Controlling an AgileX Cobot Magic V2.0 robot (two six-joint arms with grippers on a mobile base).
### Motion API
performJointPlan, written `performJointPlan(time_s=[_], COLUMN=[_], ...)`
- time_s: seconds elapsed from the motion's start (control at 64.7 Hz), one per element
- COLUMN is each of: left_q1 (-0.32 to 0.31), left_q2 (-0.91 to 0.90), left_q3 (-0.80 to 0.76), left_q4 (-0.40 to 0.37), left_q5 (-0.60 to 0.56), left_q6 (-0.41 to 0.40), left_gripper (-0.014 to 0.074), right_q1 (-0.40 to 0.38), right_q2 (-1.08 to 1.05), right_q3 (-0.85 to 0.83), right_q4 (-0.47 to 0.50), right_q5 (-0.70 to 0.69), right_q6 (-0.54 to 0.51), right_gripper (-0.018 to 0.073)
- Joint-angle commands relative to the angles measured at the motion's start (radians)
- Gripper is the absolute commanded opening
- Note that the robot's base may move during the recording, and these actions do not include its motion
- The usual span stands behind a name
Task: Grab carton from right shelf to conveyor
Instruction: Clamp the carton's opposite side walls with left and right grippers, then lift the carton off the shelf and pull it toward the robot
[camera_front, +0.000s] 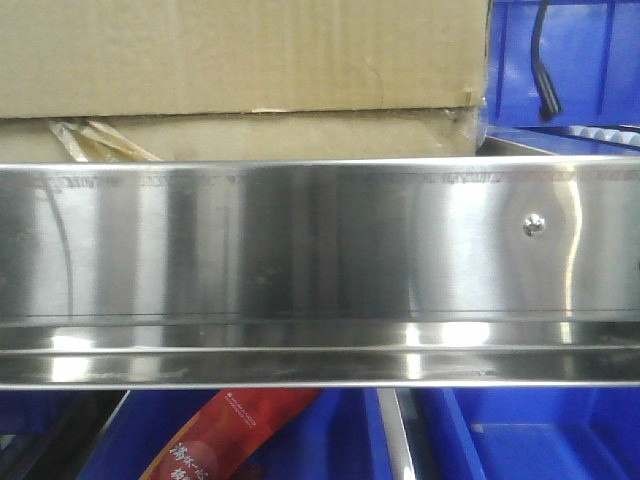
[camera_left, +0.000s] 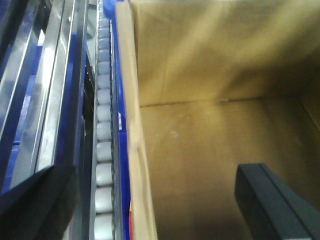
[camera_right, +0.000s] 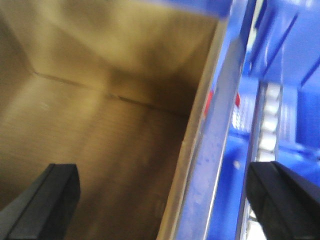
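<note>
Carton (camera_front: 240, 60) of plain brown cardboard sits on the right shelf (camera_front: 300, 260), filling the front view from 10 to 1 o'clock behind the brushed steel rail. A wad of yellowish tape (camera_front: 95, 140) shows at its lower edge, toward 10 o'clock. A single screw (camera_front: 534, 224) marks the rail at 3 o'clock. Faint stamped marks along the rail's top edge are too small to read. Blue bins (camera_front: 570, 60) stand just beside the box at 1 o'clock, a black cable (camera_front: 545, 60) hanging across one. At 6 o'clock a red packet (camera_front: 230, 435) carries white Chinese characters, too blurred to read.

Left wrist view: the left gripper (camera_left: 155, 205) is spread wide astride a side wall of the carton (camera_left: 215, 150). One of its dark fingers (camera_left: 275, 200) is inside the open box at 5 o'clock, the other outside at 7 o'clock, and neither visibly touches cardboard. Pale rollers (camera_left: 103, 125) run from 12 to 6 o'clock just beside the wall.

Right wrist view: the right gripper (camera_right: 165, 200) likewise gapes across a carton (camera_right: 100, 125) wall. One of its fingers (camera_right: 45, 200) is inside at 7 o'clock, the other outside at 5 o'clock. A red label (camera_right: 209, 102) on blue plastic at 2 o'clock is unreadable.
</note>
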Motion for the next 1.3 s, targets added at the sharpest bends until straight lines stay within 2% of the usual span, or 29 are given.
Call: performJointPlan(time_s=[0.0,0.201,0.278,0.355,0.417,0.448,0.51,0.541,0.618,0.68,0.711,0.803,0.912,1.051,1.282], left_q1=[0.005,0.005,0.005,0.005,0.005,0.005,0.005,0.005,0.005,0.005,0.005,0.005,0.005,0.005,-0.043], left_q2=[0.029,0.087,0.099,0.109,0.117,0.123,0.130,0.131,0.131,0.130,0.130,0.130,0.128,0.101,-0.044], left_q3=[-0.012,-0.012,-0.012,-0.012,-0.012,-0.012,-0.012,-0.012,-0.012,-0.019,-0.029,-0.069,-0.135,-0.215,-0.174], left_q4=[-0.005,-0.005,-0.005,-0.005,-0.007,-0.012,-0.013,-0.013,-0.010,-0.008,-0.008,-0.008,-0.004,-0.006,-0.009], left_q5=[-0.001,0.007,0.007,0.016,0.026,0.038,0.059,0.068,0.071,0.071,0.071,0.100,0.154,0.154,0.154], left_q6=[-0.001,-0.001,-0.001,-0.001,-0.001,-0.001,-0.001,-0.001,-0.001,-0.001,-0.001,-0.001,-0.001,-0.001,-0.030], left_gripper=[0.0536,0.0536,0.0536,0.0526,0.0479,0.0435,0.0288,0.0206,-0.0053,0.0018,0.0027,-0.0010,-0.0011,-0.0011,-0.0012], right_q1=[-0.013,-0.029,-0.029,-0.029,-0.029,-0.029,-0.029,-0.029,-0.029,-0.029,-0.029,-0.029,-0.029,-0.027,0.010], right_q2=[0.017,0.063,0.076,0.089,0.096,0.096,0.096,0.096,0.093,0.089,0.087,0.071,0.040,-0.033,-0.169], right_q3=[-0.008,-0.008,-0.008,-0.008,-0.008,-0.008,-0.008,-0.008,-0.008,-0.008,-0.008,-0.008,-0.008,-0.008,0.009], right_q4=[-0.025,-0.027,-0.027,-0.027,-0.027,-0.027,-0.027,-0.027,-0.027,-0.027,-0.027,-0.027,-0.027,-0.027,-0.027], right_q5=[-0.012,-0.012,-0.012,-0.012,-0.012,-0.012,-0.012,-0.012,-0.012,-0.012,-0.012,-0.012,-0.012,-0.012,-0.012], right_q6=[0.003,0.003,0.003,0.003,0.003,0.003,0.003,0.003,0.003,0.003,0.003,0.003,0.003,0.003,0.003], right_gripper=[0.0558,0.0554,0.0494,0.0366,0.0202,0.0122,-0.0052,-0.0099,-0.0057,-0.0062,-0.0069,-0.0069,-0.0069,-0.0069,-0.0069])
